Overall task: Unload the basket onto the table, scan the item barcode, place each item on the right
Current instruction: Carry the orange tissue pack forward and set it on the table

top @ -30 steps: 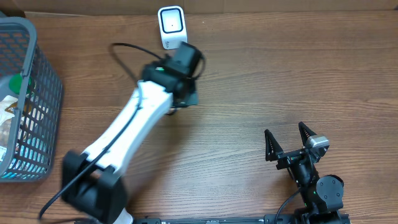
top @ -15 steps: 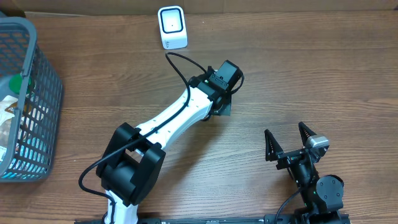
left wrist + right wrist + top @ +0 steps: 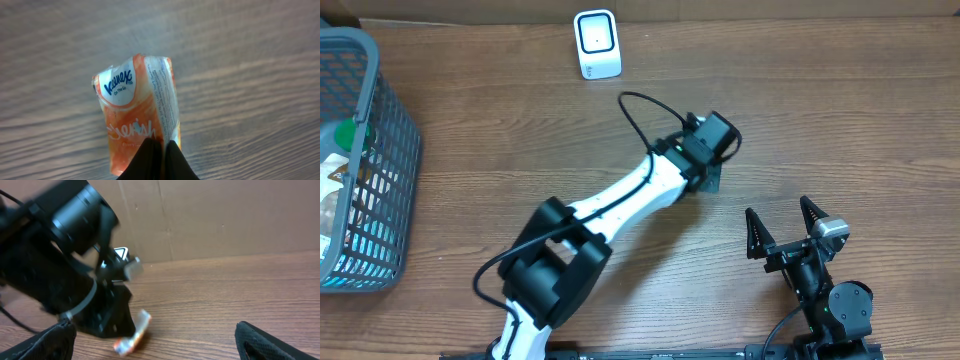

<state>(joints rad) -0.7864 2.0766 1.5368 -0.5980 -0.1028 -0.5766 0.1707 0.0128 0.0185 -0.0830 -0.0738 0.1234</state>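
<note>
The item is an orange and white Kleenex tissue packet [image 3: 135, 112], and my left gripper [image 3: 163, 156] is shut on its lower edge. Seen from overhead, the left gripper [image 3: 710, 178] hangs over the middle of the table and hides the packet. The right wrist view shows the packet [image 3: 134, 334] blurred, low over the wood beneath the left gripper [image 3: 107, 312]. No barcode shows on it. The white scanner [image 3: 596, 44] stands at the back edge, well to the left of the packet. My right gripper [image 3: 785, 228] rests open and empty near the front right.
A grey wire basket [image 3: 392, 95] with several packaged goods stands at the left edge. A brown cardboard wall [image 3: 225, 215] runs along the back of the table. The left arm's black cable [image 3: 638, 110] loops above its wrist.
The left arm has swung right and forward, away from the scanner to the table's middle, with the tissue packet still in its grip. The right arm has not moved.
</note>
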